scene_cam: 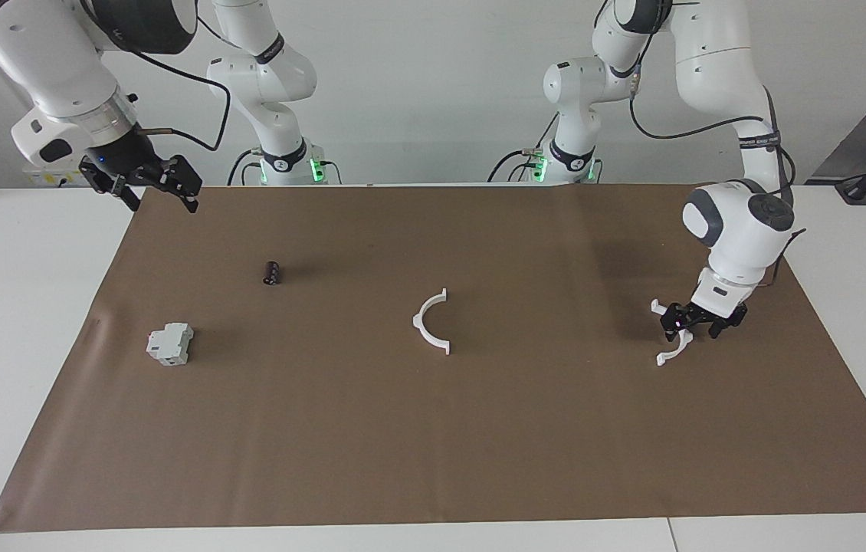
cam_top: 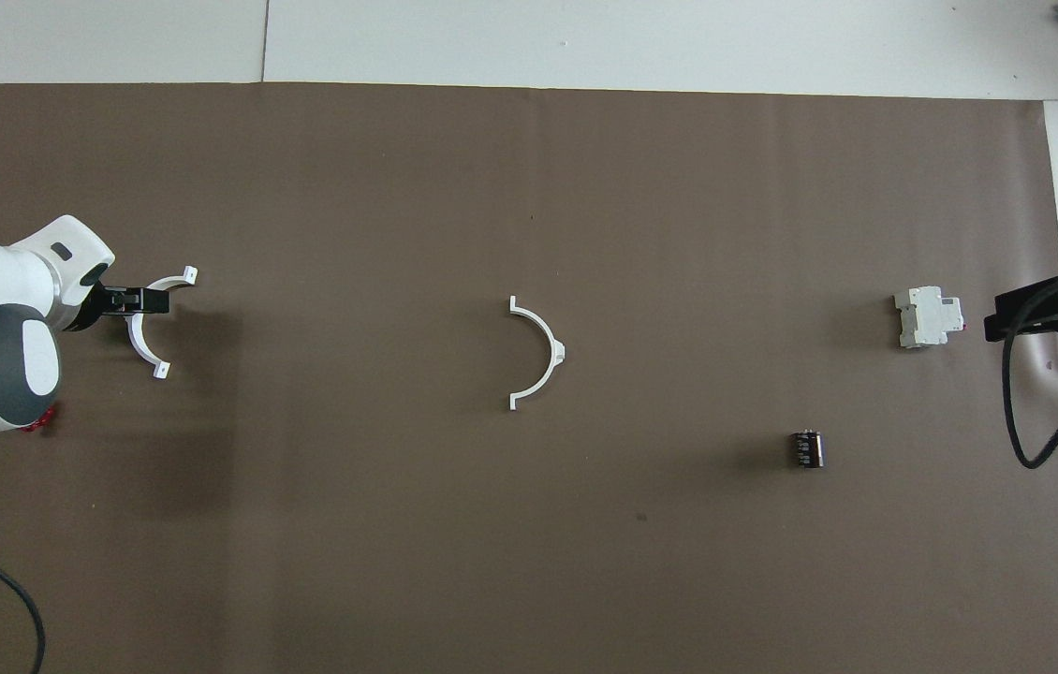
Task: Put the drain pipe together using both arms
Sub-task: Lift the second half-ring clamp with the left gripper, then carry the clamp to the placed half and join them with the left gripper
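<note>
The drain pipe lies as two separate thin white half-rings on the brown mat. One half-ring [scene_cam: 431, 323] [cam_top: 543, 354] lies at the mat's middle. The other half-ring [scene_cam: 671, 353] [cam_top: 147, 348] lies toward the left arm's end. My left gripper [scene_cam: 697, 331] [cam_top: 138, 301] is down at the mat, open, and straddles the band of that half-ring. My right gripper [scene_cam: 159, 195] [cam_top: 1021, 318] is open and empty. It waits, raised over the mat's edge at the right arm's end.
A grey-white boxy block [scene_cam: 170, 343] [cam_top: 928, 317] lies on the mat [scene_cam: 433, 445] toward the right arm's end. A small dark cylinder [scene_cam: 271, 273] [cam_top: 806, 447] lies nearer to the robots than the block. White table surface surrounds the mat.
</note>
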